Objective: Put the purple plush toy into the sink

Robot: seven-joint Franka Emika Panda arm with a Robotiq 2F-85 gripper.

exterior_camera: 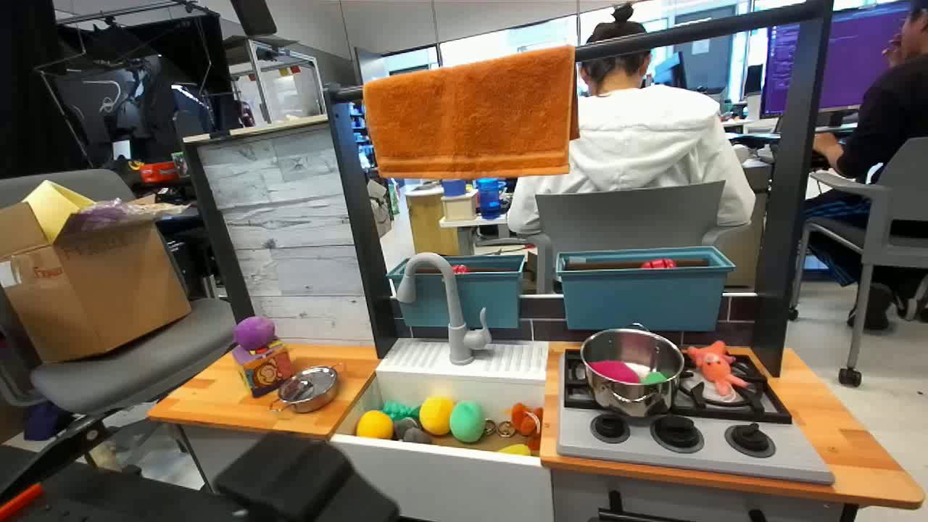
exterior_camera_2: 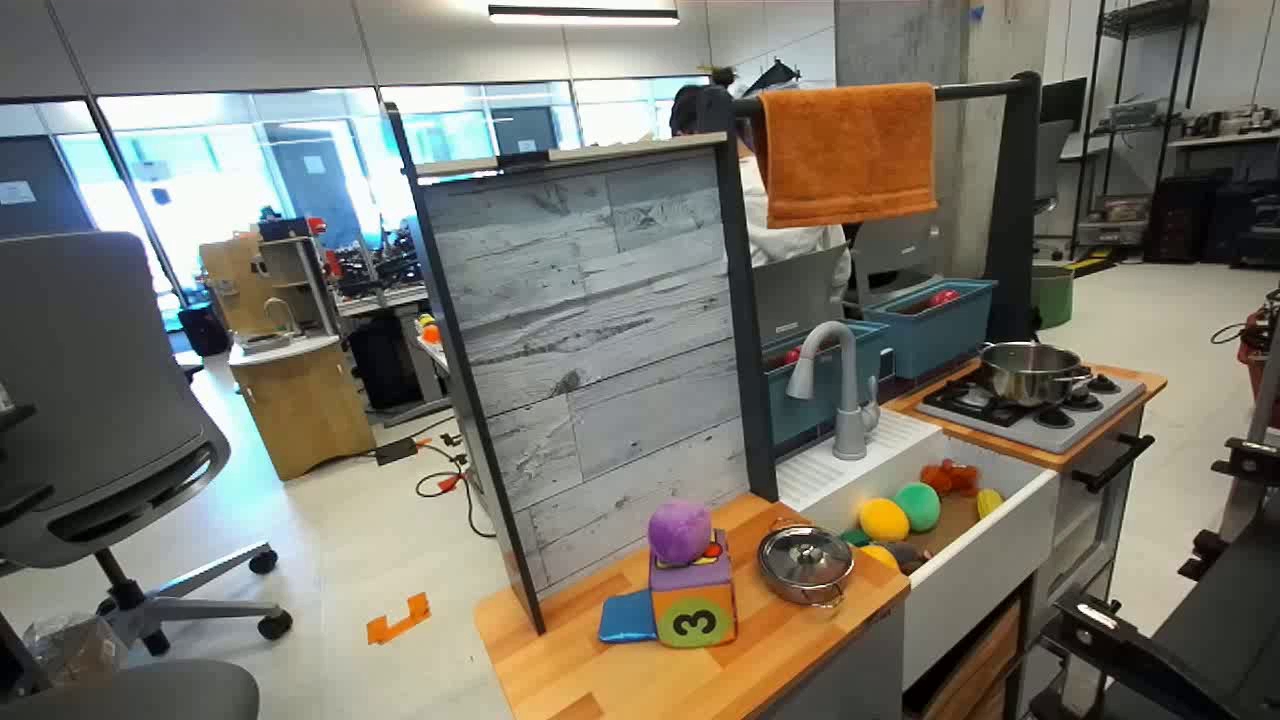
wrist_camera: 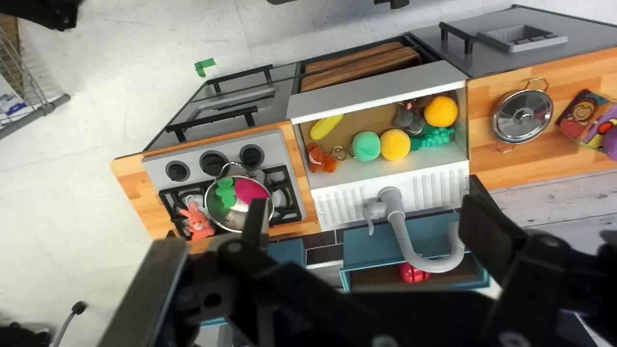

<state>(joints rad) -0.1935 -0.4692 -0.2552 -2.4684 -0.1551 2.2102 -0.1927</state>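
The purple plush toy [exterior_camera: 254,333] is a small round ball on top of a colourful toy cube on the wooden counter, left of the sink in an exterior view; it also shows in an exterior view [exterior_camera_2: 680,532] and, partly cut off, at the right edge of the wrist view [wrist_camera: 610,143]. The sink is a white basin [exterior_camera: 442,471] under a curved grey faucet, also in an exterior view [exterior_camera_2: 985,575] and the wrist view [wrist_camera: 376,94]. My gripper [wrist_camera: 365,212] is open and empty, high above the kitchen; the fingers do not show clearly in either exterior view.
The sink holds yellow balls, a green ball [wrist_camera: 366,146], a red-orange toy and other toys. A lidded pan [exterior_camera: 309,388] stands between cube and sink. The faucet [exterior_camera: 449,304] rises behind the basin. A steel pot [exterior_camera: 633,384] sits on the stove; a towel [exterior_camera: 471,112] hangs above.
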